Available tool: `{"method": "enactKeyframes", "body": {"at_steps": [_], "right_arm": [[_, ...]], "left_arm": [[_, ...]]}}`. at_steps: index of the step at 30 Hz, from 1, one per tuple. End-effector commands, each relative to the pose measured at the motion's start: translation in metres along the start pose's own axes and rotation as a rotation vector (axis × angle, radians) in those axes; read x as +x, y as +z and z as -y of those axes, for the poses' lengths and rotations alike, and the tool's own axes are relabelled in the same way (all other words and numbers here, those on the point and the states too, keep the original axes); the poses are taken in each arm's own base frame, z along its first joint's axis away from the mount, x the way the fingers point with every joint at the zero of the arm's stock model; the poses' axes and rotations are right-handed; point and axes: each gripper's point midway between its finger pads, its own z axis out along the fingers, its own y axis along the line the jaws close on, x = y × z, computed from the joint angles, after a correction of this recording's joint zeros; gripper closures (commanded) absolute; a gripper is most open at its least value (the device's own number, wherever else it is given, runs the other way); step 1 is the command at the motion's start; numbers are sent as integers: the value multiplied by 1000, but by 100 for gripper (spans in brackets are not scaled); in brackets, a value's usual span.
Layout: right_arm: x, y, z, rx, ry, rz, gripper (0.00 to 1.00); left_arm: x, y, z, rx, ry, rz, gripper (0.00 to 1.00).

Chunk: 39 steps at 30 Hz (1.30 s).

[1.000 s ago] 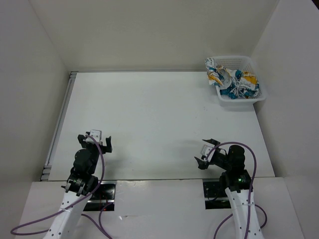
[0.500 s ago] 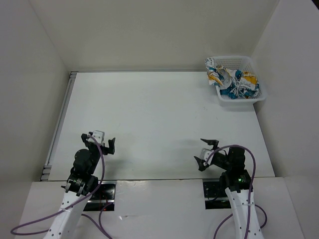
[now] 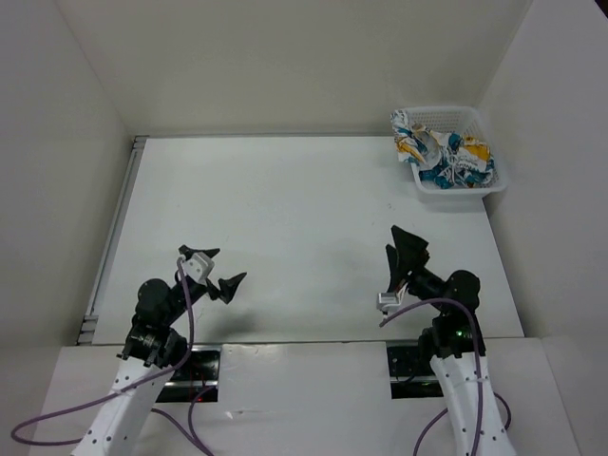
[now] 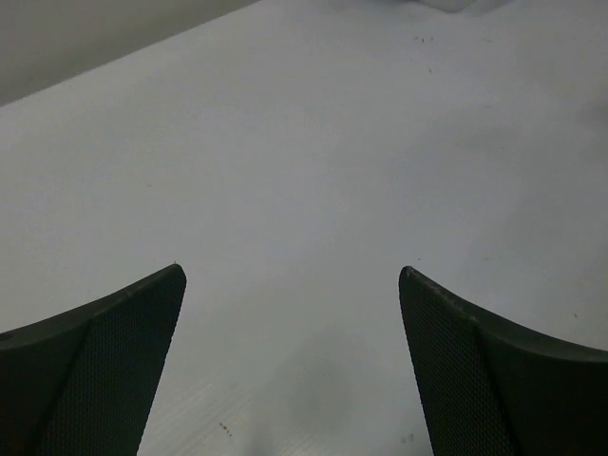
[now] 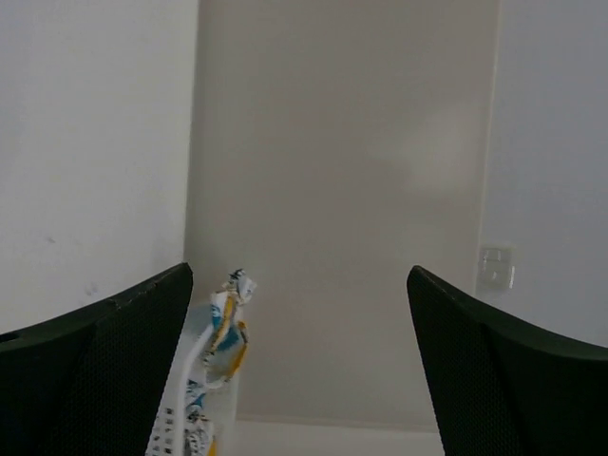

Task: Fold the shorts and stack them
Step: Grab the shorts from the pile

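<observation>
The shorts (image 3: 443, 152) lie crumpled in a white mesh basket (image 3: 480, 119) at the table's far right corner; white fabric with teal, orange-yellow and black print. The right wrist view shows a bit of them (image 5: 220, 337) sticking above the basket's rim (image 5: 176, 394). My left gripper (image 3: 215, 270) is open and empty over the near left of the table. My right gripper (image 3: 407, 249) is open and empty, raised over the near right and pointing toward the basket, well short of it. In the left wrist view my fingers (image 4: 104, 366) frame bare table.
White walls close the table on the left, back and right. A metal rail (image 3: 114, 233) runs along the table's left edge. The basket stands tight against the right wall.
Both arms have lifted from their tucked pose near the bases. The left gripper moved right; the right gripper swung up toward the basket.
</observation>
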Motion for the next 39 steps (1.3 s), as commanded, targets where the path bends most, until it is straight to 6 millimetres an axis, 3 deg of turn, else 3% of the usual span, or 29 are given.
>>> {"method": "enactKeyframes", "body": {"at_steps": [1,4,5,6,7,8,9,10,11,12,13,14,15,16,21,22,23,28,31,32,33,35,36,38,39], "right_arm": [[54,5,99,91,4,-194,2],[103,34,124,97,358,-347,2],[154,52,146,183,646,-532,2],[175,62,135,158,822,-636,2],[208,59,201,325,919,-702,2],[247,88,143,280,1161,-841,1],[255,89,112,174,1286,-922,1],[268,95,103,151,1385,-928,1],[298,98,92,204,1566,-932,1],[313,92,80,281,1658,-986,1],[329,91,73,336,1701,-986,1],[351,83,48,381,1763,-1050,1],[361,78,34,397,1777,-1094,1],[373,77,32,422,1767,-1104,1],[409,68,-19,461,1819,-1211,1],[415,70,-45,423,1849,-1228,1],[418,68,-55,412,1862,-1239,1],[392,91,-112,178,1984,-1145,1],[390,95,-127,164,2024,-1140,23],[392,100,-125,165,2027,-1111,38],[397,102,-119,185,2013,-1092,70],[413,99,-99,285,1974,-1119,91],[422,96,-83,348,1945,-1124,100],[430,91,-54,415,1898,-1119,100],[432,90,-19,450,1851,-1071,100]], "left_arm": [[-64,24,-10,27,30,58,0],[-72,56,-38,-34,-39,-100,0],[-46,78,-51,-48,-96,-240,0],[-39,86,-59,-67,-127,-327,0],[-55,118,-85,-118,-128,-361,0],[-51,124,-97,-147,-146,-414,0],[-52,134,-104,-157,-151,-438,0],[-52,143,-108,-155,-159,-459,0],[-45,152,-118,-168,-177,-511,0],[-40,155,-121,-174,-187,-544,0],[-35,157,-122,-171,-199,-579,0],[-26,160,-123,-163,-227,-656,0],[-23,162,-120,-144,-246,-690,0],[-7,164,-116,-114,-278,-746,0],[-5,162,-93,46,-392,-751,0],[9,162,-90,59,-414,-782,0],[13,162,-90,60,-419,-790,0],[26,163,-87,73,-441,-819,0],[29,168,-90,74,-443,-823,0],[29,171,-91,74,-443,-822,0],[29,171,-90,82,-446,-819,0],[26,173,-91,81,-442,-811,0],[26,173,-91,81,-442,-811,0],[18,172,-91,80,-431,-791,0],[15,169,-89,80,-427,-784,0]]}}
